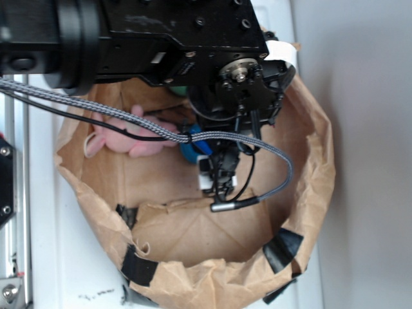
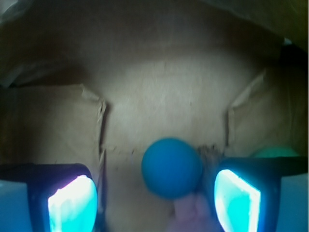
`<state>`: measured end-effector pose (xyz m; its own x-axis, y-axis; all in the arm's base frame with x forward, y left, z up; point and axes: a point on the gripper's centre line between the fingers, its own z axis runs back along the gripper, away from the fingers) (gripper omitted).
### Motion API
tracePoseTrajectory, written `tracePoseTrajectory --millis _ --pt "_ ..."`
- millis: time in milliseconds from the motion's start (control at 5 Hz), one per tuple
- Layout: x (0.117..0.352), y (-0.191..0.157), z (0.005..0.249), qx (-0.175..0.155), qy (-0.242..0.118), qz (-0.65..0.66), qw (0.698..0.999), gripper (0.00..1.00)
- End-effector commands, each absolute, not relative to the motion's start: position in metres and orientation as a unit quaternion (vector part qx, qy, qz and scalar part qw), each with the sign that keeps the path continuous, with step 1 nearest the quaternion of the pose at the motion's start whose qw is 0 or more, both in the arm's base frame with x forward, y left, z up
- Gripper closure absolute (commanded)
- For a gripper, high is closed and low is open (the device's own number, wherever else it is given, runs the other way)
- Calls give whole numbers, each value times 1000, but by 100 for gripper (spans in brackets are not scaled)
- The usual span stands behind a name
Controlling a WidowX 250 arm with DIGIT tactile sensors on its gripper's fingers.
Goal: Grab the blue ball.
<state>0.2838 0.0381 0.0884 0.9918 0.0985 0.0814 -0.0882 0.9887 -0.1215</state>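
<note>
Two glowing cyan pads (image 2: 72, 205) framed the bottom corners of the wrist view, one on each black finger, and the jaws stood wide apart with nothing clamped between them. The gripper (image 2: 154, 205) hung low inside a bag. Between the pads, nearer the right one but touching neither, sat the small round teal-blue ball (image 2: 171, 167) on the paper floor, its surface too blurred to show any texture. Just below the ball, at the bottom edge of the wrist view, a soft pink shape (image 2: 190, 215) pressed up against it. Behind the right finger, a pale mint-green rounded top (image 2: 275, 152) peeked out, mostly hidden.

From the exterior view, the black gripper (image 1: 215, 170) reached down into the crumpled brown paper bag (image 1: 315, 174), and only a sliver of the blue ball (image 1: 188, 152) showed beside the wrist housing. One pink plush toy (image 1: 125, 136) lay to the left of it on the bag's floor, partly crossed by a grey braided cable (image 1: 129, 119) that looped from the arm round to the wrist. Several strips of black tape (image 1: 283, 248) patched the bag's folded rim. The bag rested on a white desk (image 1: 84, 283), with a metal rail (image 1: 13, 257) running along the left edge.
</note>
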Motion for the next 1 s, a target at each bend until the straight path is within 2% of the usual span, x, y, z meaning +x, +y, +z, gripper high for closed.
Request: tracePoseTrajectory --millis 0,200,600,800 --pt "281 47 76 -13 -123 -11 992 0" --pt "270 52 68 20 -173 -56 983 0" --pt "264 53 42 36 -163 -83 982 0" --pt "260 51 38 29 -146 -65 987 100"
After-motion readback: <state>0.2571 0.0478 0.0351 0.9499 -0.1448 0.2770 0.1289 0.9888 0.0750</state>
